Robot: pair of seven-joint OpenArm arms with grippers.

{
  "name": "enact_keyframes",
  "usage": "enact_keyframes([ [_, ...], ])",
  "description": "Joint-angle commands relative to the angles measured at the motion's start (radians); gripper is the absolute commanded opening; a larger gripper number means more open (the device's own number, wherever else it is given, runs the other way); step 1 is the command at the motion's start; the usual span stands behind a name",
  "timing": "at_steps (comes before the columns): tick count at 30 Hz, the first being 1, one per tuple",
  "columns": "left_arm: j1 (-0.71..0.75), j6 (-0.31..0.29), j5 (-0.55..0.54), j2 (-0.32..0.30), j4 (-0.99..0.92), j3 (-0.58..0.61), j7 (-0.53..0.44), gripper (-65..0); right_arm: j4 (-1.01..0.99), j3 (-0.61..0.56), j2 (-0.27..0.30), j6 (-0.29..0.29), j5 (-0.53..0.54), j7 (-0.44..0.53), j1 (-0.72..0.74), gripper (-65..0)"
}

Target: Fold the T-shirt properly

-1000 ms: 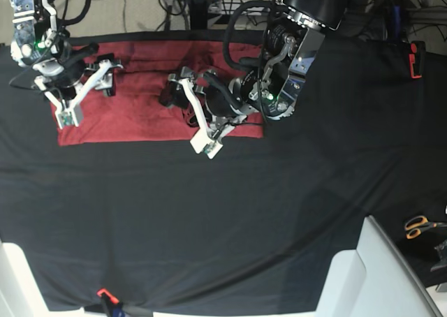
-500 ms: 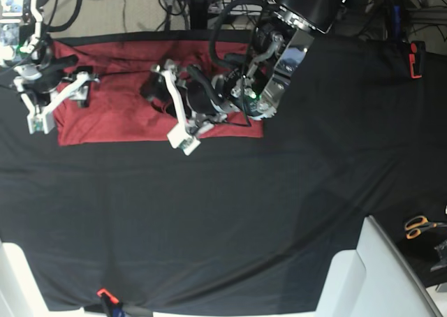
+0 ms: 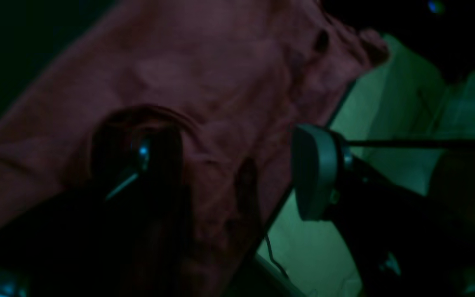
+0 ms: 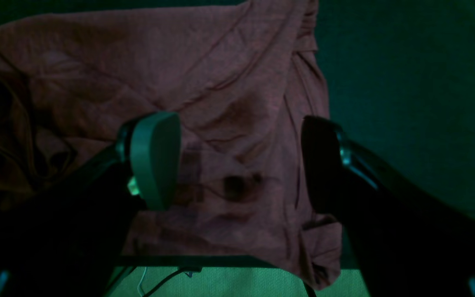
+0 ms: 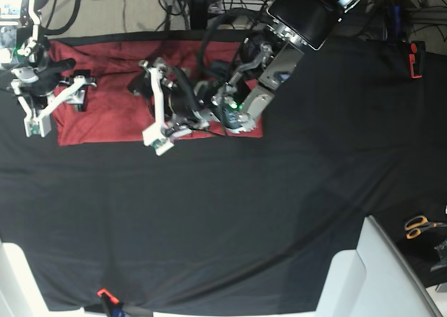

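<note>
T-shirt [image 5: 112,111] looks thin, limp, light; left tool [image 5: 150,104] and right tool [image 5: 52,100] both wide, empty; best pinched at 9 o'clock hem corners.

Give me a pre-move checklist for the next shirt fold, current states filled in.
1. Left hand open, nothing held: ok; its fingers stand apart over the T-shirt.
2. Right hand open, nothing held: ok; cloth lies below the gap, not pinched.
3. Shirt flat for folding: not ok; wrinkles and bunched folds show in both wrist views.
4. Shirt fully on the black tablecloth: not ok; the right wrist view shows a corner hanging past the table edge.
5. Left hand touching the cloth: cannot tell; the view is dark.
6. Scissors away from the shirt: ok.
</note>
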Motion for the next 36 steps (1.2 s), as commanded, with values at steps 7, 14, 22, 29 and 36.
enact_keyframes([
  [7,-0.059,-0.006,-0.018,0.08,-0.049,0.02,-0.022,-24.7,0.015,0.009,0.01,-0.001,0.009,0.016,0.005,-21.6],
  [14,-0.053,-0.004,-0.016,-0.033,0.103,-0.196,0.017,-42.0,0.029,-0.016,0.019,0.001,0.006,0.007,0.025,-21.6],
  [22,0.188,-0.006,-0.016,-0.257,0.281,-0.639,0.067,-65.0,0.115,-0.355,0.125,-0.001,0.002,-0.054,0.115,-33.3],
  [29,0.42,-0.145,-0.015,-0.337,0.335,-1.083,0.05,-65.0,0.144,-0.651,0.108,-0.008,0.002,-0.252,0.28,-63.8],
  [36,0.531,-0.316,-0.01,-0.337,0.333,-1.408,0.05,-65.0,0.136,-0.82,-0.025,-0.191,0.002,-0.501,0.41,-64.4],
])
